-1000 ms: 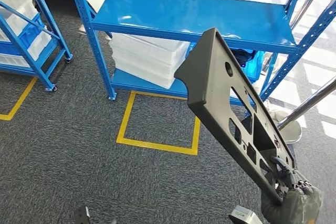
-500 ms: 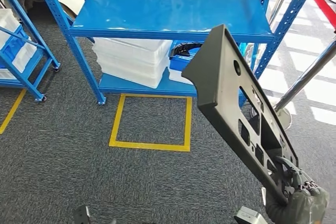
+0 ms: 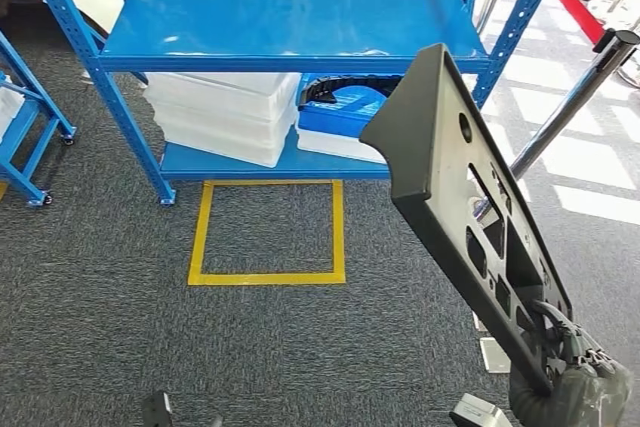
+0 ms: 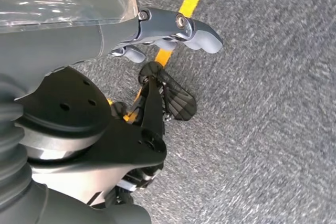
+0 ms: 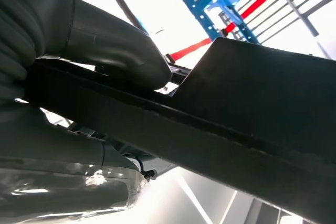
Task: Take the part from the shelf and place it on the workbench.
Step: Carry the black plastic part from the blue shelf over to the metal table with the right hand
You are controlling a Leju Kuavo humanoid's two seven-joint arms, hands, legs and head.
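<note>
A long dark grey part (image 3: 445, 167) with several cut-outs slants up from the lower right of the head view, in front of the blue shelf (image 3: 287, 27). My right hand (image 3: 570, 382) grips its lower end. In the right wrist view the thick thumb (image 5: 111, 45) presses on the part's edge (image 5: 257, 103), and the fingers wrap it from the other side. My left hand (image 4: 166, 30) hangs over the carpet with nothing in it, its fingers held loosely apart.
White bins (image 3: 223, 112) and a blue bin (image 3: 340, 112) sit on the shelf's lower board. A yellow taped square (image 3: 264, 275) marks the grey carpet before it. A chrome barrier pole (image 3: 566, 112) with a red belt (image 3: 573, 7) stands at right; another blue rack (image 3: 30, 137) at left.
The whole picture has slid left, so the camera has turned right. The part stays in my right hand at about the same place in view.
</note>
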